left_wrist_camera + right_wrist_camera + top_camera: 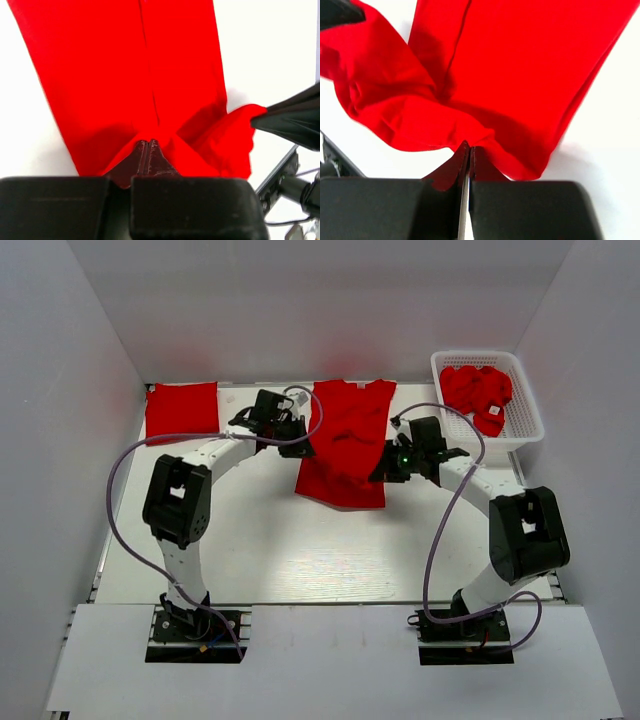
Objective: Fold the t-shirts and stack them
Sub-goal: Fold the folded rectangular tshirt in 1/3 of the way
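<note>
A red t-shirt (345, 445) is held partly raised over the back middle of the table, its sides folded in. My left gripper (300, 435) is shut on its left edge; in the left wrist view the fingertips (148, 145) pinch the cloth (125, 75). My right gripper (385, 465) is shut on its right edge; in the right wrist view the fingertips (469, 149) pinch a raised fold (510, 80). A folded red t-shirt (182, 411) lies at the back left. More red t-shirts (478, 395) are crumpled in the basket.
A white mesh basket (530, 405) stands at the back right. White walls close in the table on three sides. Purple cables loop from both arms.
</note>
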Robot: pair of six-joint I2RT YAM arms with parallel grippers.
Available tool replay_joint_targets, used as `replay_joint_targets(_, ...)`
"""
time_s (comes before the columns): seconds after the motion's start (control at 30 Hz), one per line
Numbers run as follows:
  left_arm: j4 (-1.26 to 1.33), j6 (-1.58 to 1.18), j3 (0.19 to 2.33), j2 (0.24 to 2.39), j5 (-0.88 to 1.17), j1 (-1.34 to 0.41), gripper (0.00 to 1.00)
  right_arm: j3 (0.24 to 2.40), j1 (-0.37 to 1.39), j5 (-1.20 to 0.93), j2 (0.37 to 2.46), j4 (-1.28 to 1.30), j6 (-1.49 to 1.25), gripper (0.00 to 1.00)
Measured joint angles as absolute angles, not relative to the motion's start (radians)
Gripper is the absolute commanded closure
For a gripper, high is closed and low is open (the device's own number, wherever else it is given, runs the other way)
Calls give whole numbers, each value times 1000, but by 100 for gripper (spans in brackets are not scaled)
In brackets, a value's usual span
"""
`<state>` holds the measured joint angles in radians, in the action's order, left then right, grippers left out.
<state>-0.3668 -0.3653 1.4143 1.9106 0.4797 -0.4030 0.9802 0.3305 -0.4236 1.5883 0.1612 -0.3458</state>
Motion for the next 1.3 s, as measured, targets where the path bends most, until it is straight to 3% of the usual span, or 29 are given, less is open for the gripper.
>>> replay_joint_targets(0.47, -385, -347, 1679, 2106, 496, -330, 100, 1125, 247, -417, 1700, 134, -331, 100)
replay_joint_targets(1.27, -244, -353, 1794, 2298, 564, -303, 100, 1364, 171, -508, 1989, 70, -386, 99)
replay_joint_targets(1.3, -226, -370, 1808, 2318, 567, -300, 94, 1377, 168, -511, 2008, 64, -408, 95)
